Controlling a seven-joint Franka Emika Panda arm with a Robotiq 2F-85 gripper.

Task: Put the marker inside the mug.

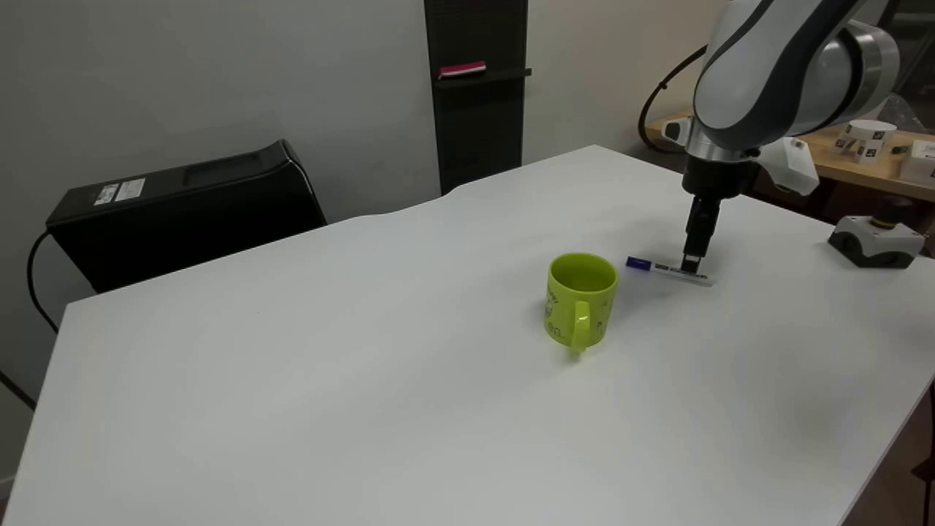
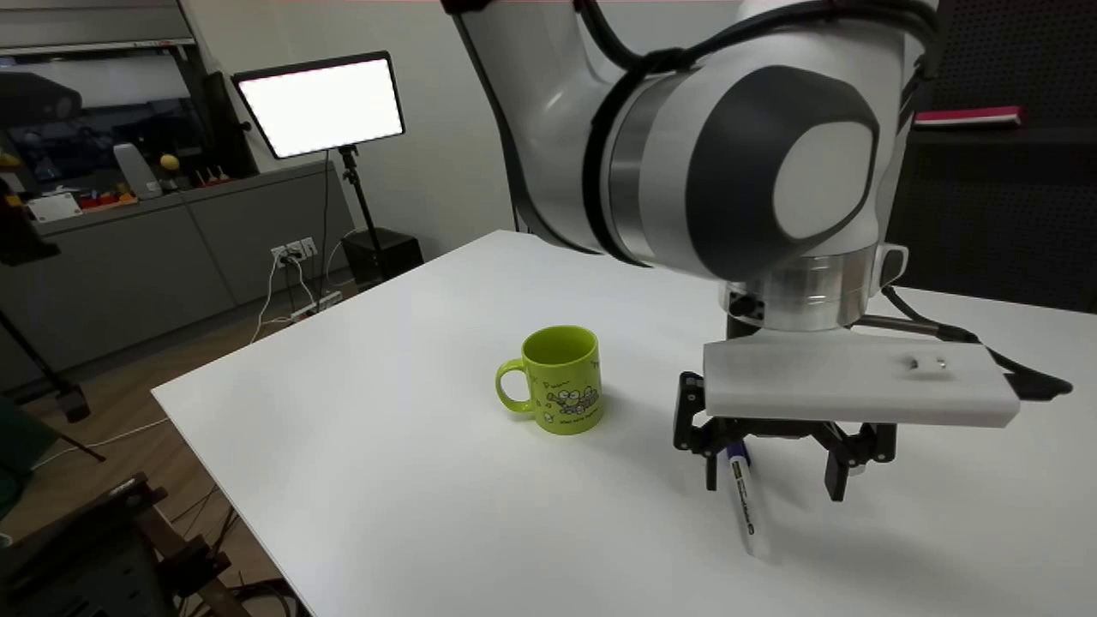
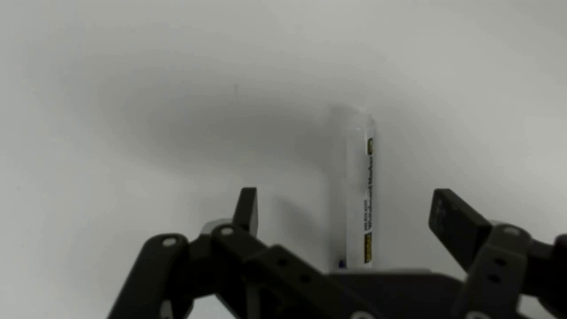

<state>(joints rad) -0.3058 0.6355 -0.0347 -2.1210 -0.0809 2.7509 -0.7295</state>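
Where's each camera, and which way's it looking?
Exterior view: higher than the table, facing down toward the lime-green mug; arm and gripper show.
Exterior view: near the arm, facing the mug, light panel beyond; arm and gripper show.
Wrist view: on the arm, looking down at the whiteboard marker; open gripper fingers show.
Both exterior views share mug, marker, gripper.

A robotics lab, by the look of it! A robot arm (image 2: 570, 154) loomed over a wide white table (image 1: 307, 365), and there, at the table's edge, sat a grey-and-black box (image 1: 874, 245) with a dark knob (image 1: 891, 212)! Over there a light panel (image 2: 324, 104) glowed on its stand (image 2: 362, 203), white cables (image 2: 270, 293) hung from wall sockets (image 2: 294, 250) near it, and on a wooden bench (image 1: 880, 172) printed square tags (image 1: 869, 153) marked a white object (image 1: 868, 127).
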